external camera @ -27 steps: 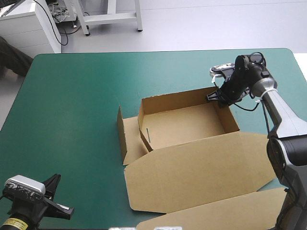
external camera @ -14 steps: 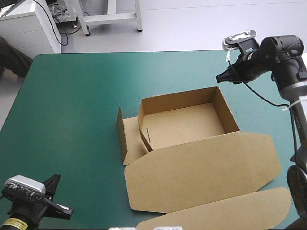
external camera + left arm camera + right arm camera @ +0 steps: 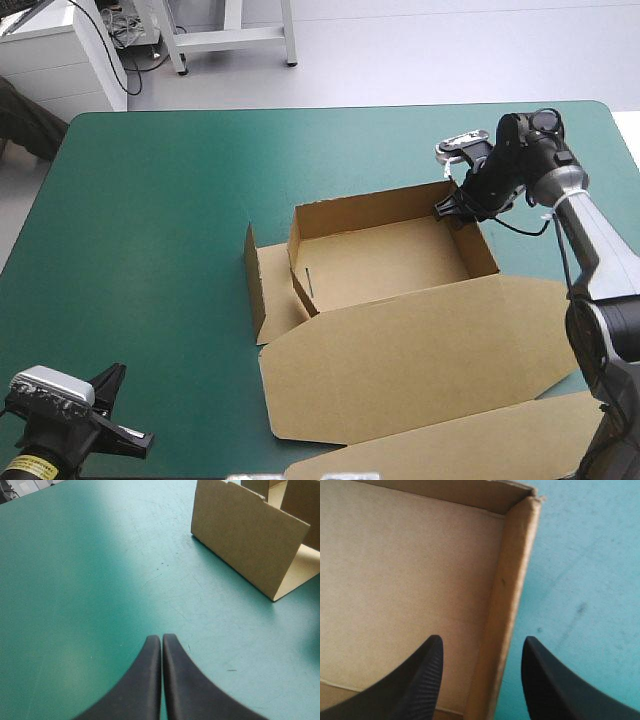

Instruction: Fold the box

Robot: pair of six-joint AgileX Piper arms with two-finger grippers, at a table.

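The brown box [image 3: 380, 262] stands mid-table as an open tray, its far, right and left walls raised. Its lid [image 3: 420, 355] lies flat toward the table's front, with a long flap [image 3: 470, 440] beyond it. My right gripper [image 3: 452, 207] is open at the tray's far right corner. In the right wrist view the right gripper [image 3: 482, 641] straddles the right wall [image 3: 512, 565], one finger inside over the floor [image 3: 405, 565], the other outside. My left gripper [image 3: 125, 410] sits at the table's front left, and in its own view the left gripper [image 3: 161, 637] is shut over bare cover.
A side flap [image 3: 255, 280] stands up left of the tray; in the left wrist view this flap [image 3: 250, 545] is well ahead of the gripper. The teal-green cover [image 3: 150, 220] lies bare on the left half of the table.
The right gripper lifted away from the tray's far right corner toward the table's far right, then came back down onto that corner. The left arm and the box have not moved.
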